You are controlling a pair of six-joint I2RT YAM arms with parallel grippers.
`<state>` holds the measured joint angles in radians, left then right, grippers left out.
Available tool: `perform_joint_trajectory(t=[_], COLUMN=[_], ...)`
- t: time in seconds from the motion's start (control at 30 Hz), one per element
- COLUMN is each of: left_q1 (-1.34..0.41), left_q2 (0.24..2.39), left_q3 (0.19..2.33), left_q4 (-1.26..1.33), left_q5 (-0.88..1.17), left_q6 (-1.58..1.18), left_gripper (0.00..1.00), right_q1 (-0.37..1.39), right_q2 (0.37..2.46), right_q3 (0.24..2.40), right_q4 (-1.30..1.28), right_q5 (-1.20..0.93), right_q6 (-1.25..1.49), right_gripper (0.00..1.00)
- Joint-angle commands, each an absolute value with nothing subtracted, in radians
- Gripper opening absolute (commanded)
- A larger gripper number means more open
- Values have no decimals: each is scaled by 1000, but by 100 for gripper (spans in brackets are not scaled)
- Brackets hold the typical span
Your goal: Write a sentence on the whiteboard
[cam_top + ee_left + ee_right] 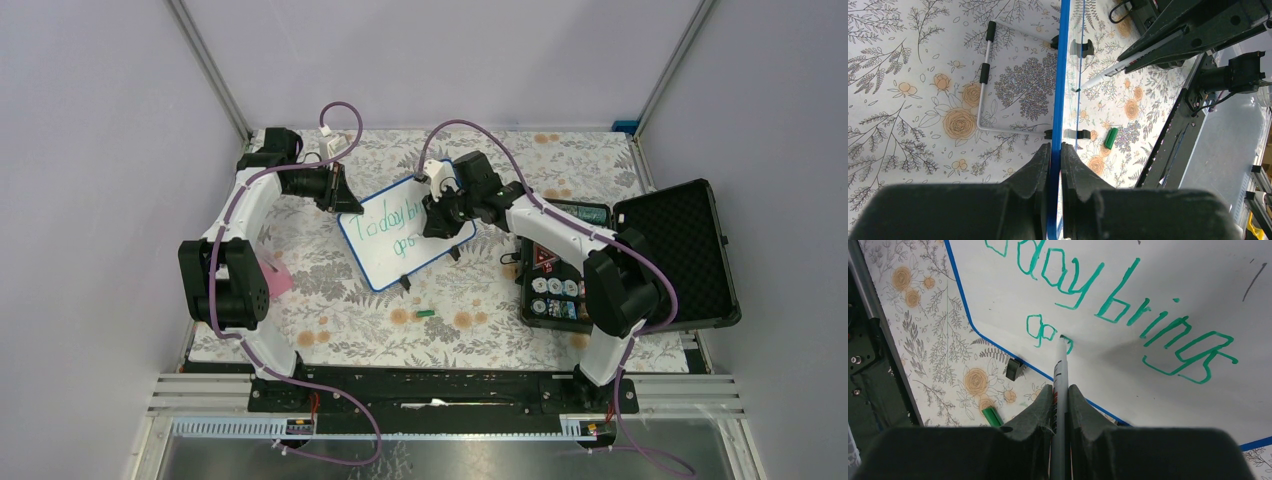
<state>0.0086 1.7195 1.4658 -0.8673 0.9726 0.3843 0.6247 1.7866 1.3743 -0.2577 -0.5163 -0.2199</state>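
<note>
On a floral tablecloth (330,300) between pale walls (90,150) — left pincer (1056,148) clamps the whiteboard (395,262), right pincer (1061,388) a marker (1062,360).

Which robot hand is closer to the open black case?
Right. The right gripper holds the marker against the whiteboard, on the side nearest the black case; the left gripper clamps the opposite edge, farther away.

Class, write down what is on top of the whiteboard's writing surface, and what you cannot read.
The whiteboard carries green writing: "Today brings", then "go" below. The marker tip, gripped by the right gripper, covers what follows.
</note>
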Motion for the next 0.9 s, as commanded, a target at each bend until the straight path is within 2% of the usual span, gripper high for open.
perform_joint_trajectory(t=[0.0,0.27,0.87], left_q1=[5,5,5], left_q2=[1719,1717,1718], left_q3=[1499,1498,1500], left_q4=[-847,-848,-847], left_q5=[914,909,912], left_q6=[404,406,406], left_gripper=[0,0,0], right_q1=[616,561,550], right_q2=[1750,1686,1755], right_q3=[1386,1332,1368], right_q4=[-245,-254,-252], right_q5=[-568,-633,-520], right_q6=[-215,-218,-237], right_gripper=[0,0,0])
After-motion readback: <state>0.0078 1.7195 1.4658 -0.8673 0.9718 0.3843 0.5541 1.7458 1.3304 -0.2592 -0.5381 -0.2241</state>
